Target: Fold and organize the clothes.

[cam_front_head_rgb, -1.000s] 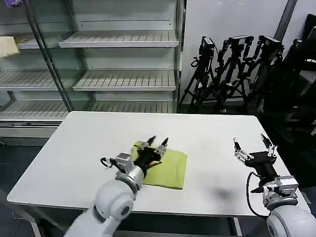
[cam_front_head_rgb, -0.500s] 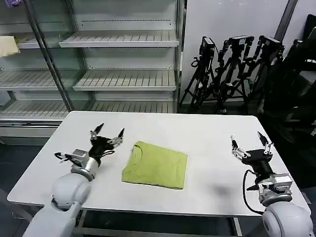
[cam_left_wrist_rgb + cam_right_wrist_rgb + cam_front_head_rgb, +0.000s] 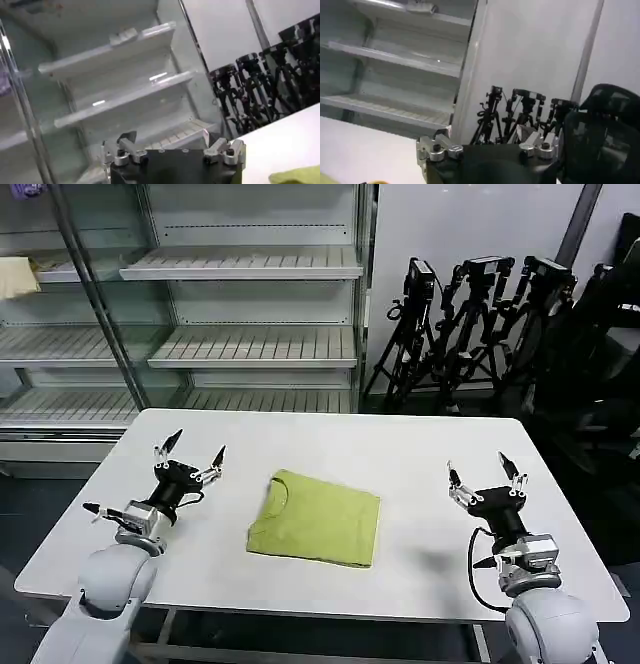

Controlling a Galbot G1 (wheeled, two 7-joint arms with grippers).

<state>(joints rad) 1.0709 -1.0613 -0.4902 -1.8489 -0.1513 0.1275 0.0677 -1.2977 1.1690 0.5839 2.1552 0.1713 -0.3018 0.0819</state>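
The clothes, a lime yellow-green T-shirt [image 3: 317, 518], lie folded into a flat rectangle in the middle of the white table [image 3: 420, 454], round neck toward the left. A corner of the T-shirt [image 3: 300, 176] also shows in the left wrist view. My left gripper [image 3: 190, 454] hovers open over the table to the left of the shirt, fingers pointing up and away, holding nothing. Over the table's right part, well clear of the shirt, my right gripper [image 3: 486, 475] is open and empty too.
A glass-fronted shelf unit [image 3: 250, 344] with white slatted shelves stands behind the table. Black tripods [image 3: 470, 324] lean against the wall at the back right. A beige folded cloth [image 3: 15, 276] lies on a shelf at the far left.
My left gripper has pulled off the folded shirt and swung left, away from it. The right gripper has shifted slightly left and nearer. The shirt lies unchanged.
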